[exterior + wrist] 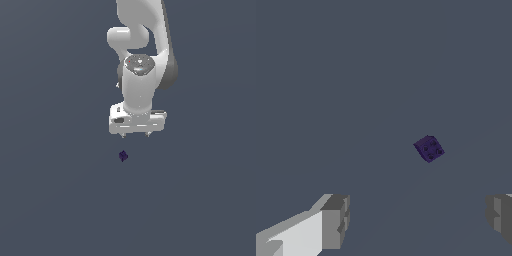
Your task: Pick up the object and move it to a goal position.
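Note:
The object is a tiny dark purple cube-like block (123, 156) lying on the flat grey floor, a little below the white arm's hand in the exterior view. In the wrist view the block (429, 148) shows small studs on its face and lies apart from both fingers. My gripper (135, 135) hangs above the block with its short fingertips pointing down, not touching it. In the wrist view the gripper (418, 220) is open and empty, with one grey finger pad (336, 220) and the other pad (500, 217) set wide apart.
A plain dark grey floor (50, 200) fills both views. The white arm (142, 45) rises out of the exterior view's top edge. No other objects show.

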Available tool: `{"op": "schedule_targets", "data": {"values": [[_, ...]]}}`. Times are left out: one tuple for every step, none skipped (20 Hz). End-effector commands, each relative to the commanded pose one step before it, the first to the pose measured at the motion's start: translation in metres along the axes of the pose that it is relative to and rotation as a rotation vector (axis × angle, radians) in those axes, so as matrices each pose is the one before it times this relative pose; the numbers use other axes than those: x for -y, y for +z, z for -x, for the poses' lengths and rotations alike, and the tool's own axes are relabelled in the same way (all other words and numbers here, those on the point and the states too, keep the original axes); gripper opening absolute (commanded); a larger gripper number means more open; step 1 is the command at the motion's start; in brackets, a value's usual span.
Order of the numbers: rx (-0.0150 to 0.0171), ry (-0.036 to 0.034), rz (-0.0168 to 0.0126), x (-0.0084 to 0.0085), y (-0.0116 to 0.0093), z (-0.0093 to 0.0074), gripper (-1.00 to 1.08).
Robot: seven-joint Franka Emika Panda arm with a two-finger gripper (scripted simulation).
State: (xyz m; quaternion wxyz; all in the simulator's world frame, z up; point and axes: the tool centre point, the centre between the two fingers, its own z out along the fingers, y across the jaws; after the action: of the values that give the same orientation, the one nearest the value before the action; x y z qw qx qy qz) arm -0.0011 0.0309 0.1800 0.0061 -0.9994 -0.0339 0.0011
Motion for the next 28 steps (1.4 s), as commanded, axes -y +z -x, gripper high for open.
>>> {"op": "schedule_targets", "data": {"values": [[0.00000, 0.00000, 0.00000, -0.00001, 0.00000, 0.00000, 1.00], [-0.00016, 0.00037, -0.00056, 0.00033, -0.00016, 0.00001, 1.00], [-0.00043, 0.00115, -0.00167, 0.00093, -0.00046, 0.00001, 1.00], [-0.00069, 0.00190, -0.00271, 0.00156, -0.00075, 0.00003, 1.00], [-0.00093, 0.00271, -0.00377, 0.00216, -0.00105, 0.00005, 1.00], [-0.00115, 0.00358, -0.00480, 0.00278, -0.00136, 0.00009, 1.00], [-0.00130, 0.00447, -0.00563, 0.00323, -0.00162, 0.00015, 1.00], [-0.00106, 0.00416, -0.00480, 0.00282, -0.00144, 0.00017, 1.00], [-0.00078, 0.00356, -0.00366, 0.00218, -0.00116, 0.00017, 1.00], [-0.00051, 0.00286, -0.00252, 0.00154, -0.00086, 0.00014, 1.00], [-0.00027, 0.00204, -0.00140, 0.00087, -0.00055, 0.00011, 1.00], [-0.00004, 0.00080, -0.00026, 0.00030, -0.00019, 0.00005, 1.00], [0.00008, -0.00025, 0.00041, -0.00041, 0.00013, -0.00002, 1.00], [0.00017, -0.00171, 0.00093, -0.00055, 0.00043, -0.00009, 1.00], [0.00012, -0.00290, 0.00078, -0.00063, 0.00061, -0.00015, 1.00], [0.00005, -0.00416, 0.00061, -0.00061, 0.00080, -0.00020, 1.00], [0.00002, -0.00532, 0.00054, -0.00072, 0.00100, -0.00026, 1.00], [0.00001, -0.00663, 0.00061, -0.00081, 0.00123, -0.00031, 1.00], [0.00004, -0.00784, 0.00077, -0.00104, 0.00147, -0.00036, 1.00], [0.00008, -0.00911, 0.00100, -0.00124, 0.00172, -0.00039, 1.00], [0.00012, -0.01034, 0.00119, -0.00145, 0.00197, -0.00042, 1.00], [0.00016, -0.01154, 0.00133, -0.00164, 0.00221, -0.00044, 1.00], [0.00019, -0.01269, 0.00143, -0.00179, 0.00243, -0.00045, 1.00], [0.00022, -0.01388, 0.00149, -0.00195, 0.00266, -0.00045, 1.00], [0.00025, -0.01511, 0.00155, -0.00209, 0.00289, -0.00044, 1.00], [0.00030, -0.01634, 0.00164, -0.00226, 0.00314, -0.00042, 1.00], [0.00036, -0.01761, 0.00173, -0.00243, 0.00339, -0.00039, 1.00], [0.00041, -0.01886, 0.00179, -0.00260, 0.00364, -0.00034, 1.00]]}}
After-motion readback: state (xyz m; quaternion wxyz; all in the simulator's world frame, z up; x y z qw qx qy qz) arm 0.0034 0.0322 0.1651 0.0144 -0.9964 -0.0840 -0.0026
